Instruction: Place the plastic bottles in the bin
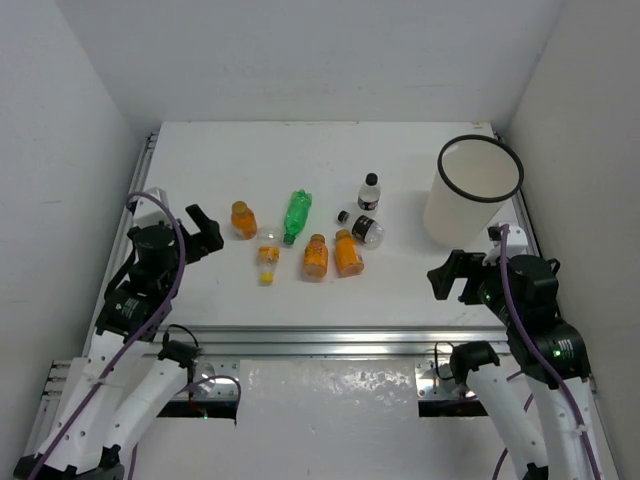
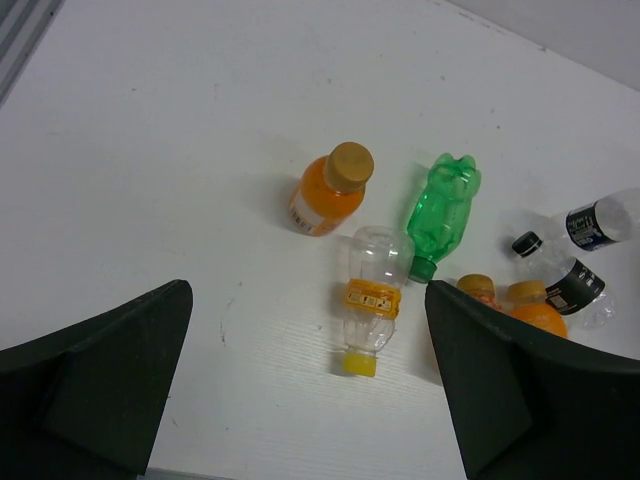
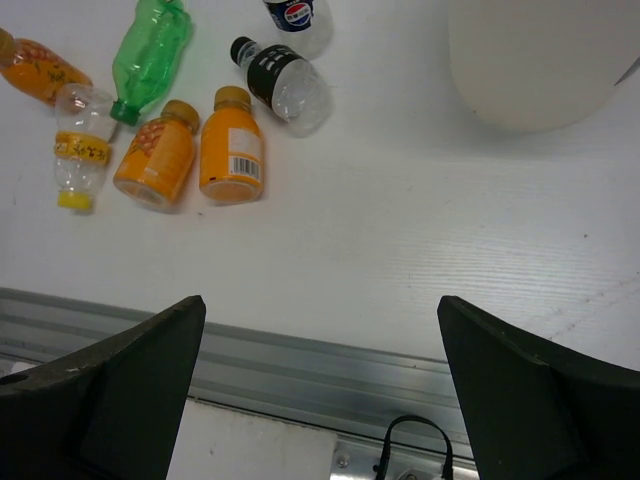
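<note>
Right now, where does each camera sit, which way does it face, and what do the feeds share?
Top external: above and behind the arms, looking down on the table; both arms show, left gripper and right gripper open.
Left wrist: on the left arm, facing down across the bottles; its spread fingers frame the bottom corners.
Right wrist: on the right arm, facing down over the rail toward the bin; its fingers show.
Shared: the green bottle appears in all three.
</note>
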Motion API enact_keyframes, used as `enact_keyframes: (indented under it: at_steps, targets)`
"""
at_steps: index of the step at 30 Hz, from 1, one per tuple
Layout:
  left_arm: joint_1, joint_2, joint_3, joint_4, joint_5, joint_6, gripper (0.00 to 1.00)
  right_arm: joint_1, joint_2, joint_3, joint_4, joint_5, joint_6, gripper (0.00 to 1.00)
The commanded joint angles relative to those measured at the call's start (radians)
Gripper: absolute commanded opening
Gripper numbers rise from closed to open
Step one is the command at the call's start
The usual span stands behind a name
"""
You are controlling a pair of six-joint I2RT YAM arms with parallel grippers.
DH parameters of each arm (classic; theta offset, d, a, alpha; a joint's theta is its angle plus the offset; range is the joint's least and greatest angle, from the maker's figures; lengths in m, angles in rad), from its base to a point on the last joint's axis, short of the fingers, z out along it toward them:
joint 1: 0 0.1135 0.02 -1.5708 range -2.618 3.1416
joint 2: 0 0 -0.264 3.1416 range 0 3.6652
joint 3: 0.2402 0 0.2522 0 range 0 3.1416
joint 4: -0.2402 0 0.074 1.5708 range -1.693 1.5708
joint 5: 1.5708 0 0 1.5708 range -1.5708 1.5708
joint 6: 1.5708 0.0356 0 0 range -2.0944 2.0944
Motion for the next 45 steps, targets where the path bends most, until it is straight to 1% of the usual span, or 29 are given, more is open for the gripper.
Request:
enact_keyframes:
  at_steps: [1, 3, 6, 7, 8, 10, 11, 12, 14, 17, 18, 23, 26, 27, 29, 30, 32, 33, 34, 35, 36, 38, 39, 40, 41, 42, 43, 44, 45]
  targets:
    - [0.005, 0.009, 0.004, 0.042, 0.006, -0.007, 1.00, -0.006, -0.006, -0.006, 0.060, 0.011, 0.001, 0.99]
    - [0.006, 0.027, 0.009, 0.041, 0.015, -0.018, 1.00, -0.006, -0.005, -0.003, 0.063, 0.002, 0.009, 0.99]
    - [0.006, 0.093, 0.032, 0.022, 0.039, -0.079, 1.00, -0.006, -0.023, -0.018, 0.100, -0.138, 0.009, 0.99]
    - [0.006, 0.116, 0.035, 0.022, 0.055, -0.099, 1.00, -0.006, -0.041, -0.033, 0.159, -0.206, 0.008, 0.99]
    - [0.006, 0.139, 0.035, 0.030, 0.087, -0.134, 1.00, -0.006, -0.064, -0.056, 0.199, -0.331, 0.011, 0.99]
    - [0.006, 0.222, 0.044, 0.056, 0.085, -0.171, 1.00, -0.006, -0.115, -0.119, 0.305, -0.378, 0.096, 0.99]
    - [0.006, 0.252, 0.047, 0.071, 0.070, -0.200, 1.00, -0.006, -0.115, -0.127, 0.316, -0.396, 0.113, 0.99]
    - [0.006, 0.329, 0.069, 0.103, 0.058, -0.210, 1.00, -0.006, -0.089, -0.127, 0.318, -0.438, 0.123, 0.99]
    - [0.006, 0.413, 0.098, 0.136, 0.032, -0.219, 1.00, -0.006, -0.056, -0.124, 0.303, -0.461, 0.120, 0.99]
    - [0.006, 0.591, 0.173, 0.166, -0.002, -0.219, 1.00, -0.004, -0.026, -0.141, 0.309, -0.458, 0.117, 0.99]
    - [0.006, 0.680, 0.208, 0.180, -0.002, -0.213, 1.00, -0.006, -0.023, -0.145, 0.316, -0.455, 0.115, 0.99]
    - [0.021, 0.939, 0.340, 0.188, 0.003, -0.171, 1.00, -0.006, -0.019, -0.125, 0.307, -0.458, 0.092, 0.99]
    - [0.044, 1.018, 0.376, 0.185, 0.058, -0.159, 0.97, -0.006, -0.019, -0.121, 0.304, -0.466, 0.092, 0.99]
    - [0.045, 1.033, 0.380, 0.188, 0.062, -0.159, 0.94, -0.006, -0.022, -0.124, 0.306, -0.469, 0.094, 0.99]
    - [0.048, 1.076, 0.391, 0.190, 0.035, -0.162, 0.93, -0.006, -0.028, -0.138, 0.312, -0.469, 0.098, 0.99]
    - [0.051, 1.092, 0.399, 0.187, 0.030, -0.161, 0.86, -0.004, -0.029, -0.141, 0.321, -0.472, 0.100, 0.99]
    - [0.055, 1.118, 0.412, 0.180, 0.047, -0.151, 0.78, -0.006, -0.028, -0.151, 0.327, -0.482, 0.106, 0.99]
    - [0.055, 1.133, 0.422, 0.173, 0.052, -0.148, 0.67, -0.006, -0.026, -0.154, 0.335, -0.490, 0.107, 0.99]
    - [0.055, 1.136, 0.422, 0.167, 0.065, -0.144, 0.60, -0.006, -0.019, -0.156, 0.338, -0.502, 0.107, 0.99]
    - [0.055, 1.132, 0.422, 0.167, 0.067, -0.144, 0.60, -0.006, -0.019, -0.156, 0.338, -0.509, 0.107, 0.99]
    - [0.054, 1.126, 0.419, 0.148, 0.061, -0.144, 0.47, -0.006, -0.010, -0.156, 0.344, -0.513, 0.106, 0.99]
    - [0.054, 1.095, 0.411, 0.125, 0.027, -0.150, 0.35, -0.006, 0.007, -0.156, 0.358, -0.530, 0.106, 0.99]
    - [0.054, 1.042, 0.397, 0.101, 0.010, -0.156, 0.17, -0.006, 0.027, -0.156, 0.382, -0.544, 0.109, 0.99]
    - [0.054, 1.005, 0.388, 0.095, -0.011, -0.167, 0.13, -0.006, 0.043, -0.159, 0.401, -0.559, 0.112, 0.99]
    - [0.051, 0.921, 0.371, 0.087, -0.010, -0.170, 0.12, -0.006, 0.058, -0.161, 0.422, -0.573, 0.127, 0.99]
    - [0.046, 0.874, 0.365, 0.073, -0.002, -0.170, 0.08, -0.006, 0.076, -0.165, 0.489, -0.623, 0.133, 0.99]
    - [0.029, 0.781, 0.357, 0.067, 0.037, -0.164, 0.07, -0.004, 0.119, -0.176, 0.543, -0.660, 0.156, 0.99]
    - [0.019, 0.732, 0.353, 0.065, 0.074, -0.156, 0.06, -0.004, 0.142, -0.176, 0.644, -0.688, 0.170, 0.99]
    - [0.011, 0.690, 0.348, 0.070, 0.131, -0.135, 0.06, 0.006, 0.194, -0.170, 0.689, -0.747, 0.175, 0.99]
